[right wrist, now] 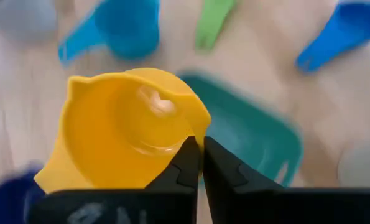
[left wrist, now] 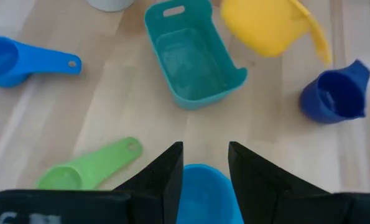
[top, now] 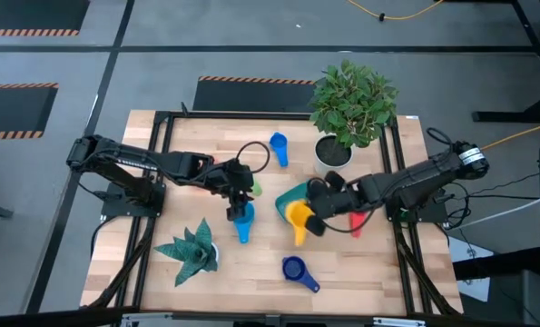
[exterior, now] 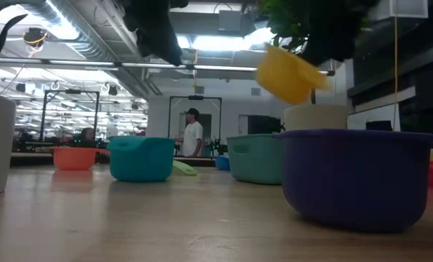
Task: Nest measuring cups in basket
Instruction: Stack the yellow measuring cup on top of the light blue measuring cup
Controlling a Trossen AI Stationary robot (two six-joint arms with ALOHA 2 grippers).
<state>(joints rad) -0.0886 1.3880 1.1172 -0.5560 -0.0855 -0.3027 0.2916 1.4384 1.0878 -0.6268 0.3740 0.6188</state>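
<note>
Yellow cup (right wrist: 129,127) hangs off the worktop (top: 360,263), pinched at its rim by the right pincer (right wrist: 201,163), whose fingers are closed tight on the thin wall; a rim grip leaves the bowl free below, which I judge suits lowering it into the basket (top: 289,198); in the high view the cup sits just beside the basket's near edge, partly over it, so the drop looks close but not yet made; the basket itself appears empty in the left wrist view.

Left pincer (left wrist: 204,167) is part open and empty, well above the light blue cup (left wrist: 206,194), near the worktop's middle; the cup seems low, perhaps resting on the wood.

Other cups wait spread out: green (left wrist: 88,169) lies beside the left pincer, mid blue (top: 279,148) nearer the plant pot (top: 331,152), dark blue (top: 297,271) toward the front edge, red (top: 356,222) half hidden under the right arm; orange (exterior: 74,157) shows in the low view, and peeks out from under the left arm in the high view; handles of several are cut off or foreshortened.
</note>
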